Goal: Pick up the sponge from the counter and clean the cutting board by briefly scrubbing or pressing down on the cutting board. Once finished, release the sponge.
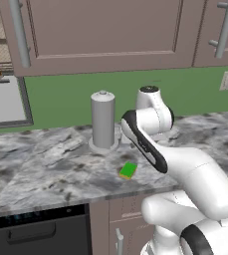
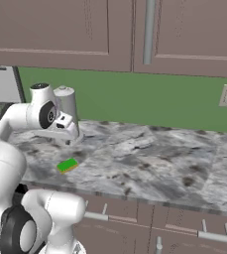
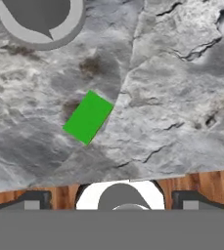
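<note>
A robot arm hovers over a kitchen counter, about to reach down for a sponge.

The marbled counter [image 1: 46, 159] runs wide under brown cabinets, with a grey canister [image 1: 103, 119] standing on it. The gripper [image 3: 111, 200] hangs above, fingers spread wide and empty. The small green sponge [image 3: 88, 117] lies flat on the stone, at about eleven o'clock from the fingertips in the hand view. This looks like the approach step; next, centre over the sponge, turn to match its tilt, and descend.

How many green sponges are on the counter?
1. The sponge lies flat on the counter near its front edge, in front of the grey cylinder. More could be hidden behind the robot's arm.
</note>
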You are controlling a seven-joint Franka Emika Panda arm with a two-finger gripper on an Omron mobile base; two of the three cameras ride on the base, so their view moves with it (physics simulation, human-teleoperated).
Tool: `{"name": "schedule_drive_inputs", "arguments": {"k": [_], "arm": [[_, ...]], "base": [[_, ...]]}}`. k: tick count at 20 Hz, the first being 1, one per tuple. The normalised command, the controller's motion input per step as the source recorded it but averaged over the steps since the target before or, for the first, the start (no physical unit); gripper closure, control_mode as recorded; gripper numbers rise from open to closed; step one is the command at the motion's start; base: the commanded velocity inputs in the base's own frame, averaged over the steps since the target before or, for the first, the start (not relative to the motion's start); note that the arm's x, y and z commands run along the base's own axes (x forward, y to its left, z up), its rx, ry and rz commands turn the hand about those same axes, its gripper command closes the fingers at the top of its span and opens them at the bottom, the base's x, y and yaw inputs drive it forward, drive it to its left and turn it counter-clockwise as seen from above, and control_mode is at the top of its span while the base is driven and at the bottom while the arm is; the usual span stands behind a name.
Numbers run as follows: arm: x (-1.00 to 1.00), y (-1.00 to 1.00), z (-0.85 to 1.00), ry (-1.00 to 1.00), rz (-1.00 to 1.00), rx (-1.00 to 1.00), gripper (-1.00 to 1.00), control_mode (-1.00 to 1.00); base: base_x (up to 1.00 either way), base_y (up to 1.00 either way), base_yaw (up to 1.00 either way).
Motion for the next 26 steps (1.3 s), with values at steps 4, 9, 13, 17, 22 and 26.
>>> {"name": "schedule_drive_inputs", "arguments": {"k": [4,9,13,17,22,26], "arm": [[0.0,0.03,-0.61,0.03,-0.35,0.0,-1.0,-1.0],[0.15,0.02,-0.41,0.11,-0.32,0.0,-1.0,-1.0],[0.28,0.0,-0.36,0.12,-0.18,0.0,-1.0,-1.0],[0.35,0.07,-0.35,0.09,-0.06,0.0,-1.0,-1.0],[0.36,0.13,-0.33,0.07,0.0,0.0,-1.0,-1.0],[0.3,0.19,-0.35,0.05,0.0,0.0,-1.0,-1.0]], "base": [[0.0,0.0,0.0],[0.0,0.0,0.0],[0.0,0.0,0.0],[0.0,0.0,0.0],[0.0,0.0,0.0],[0.0,0.0,0.0]]}}
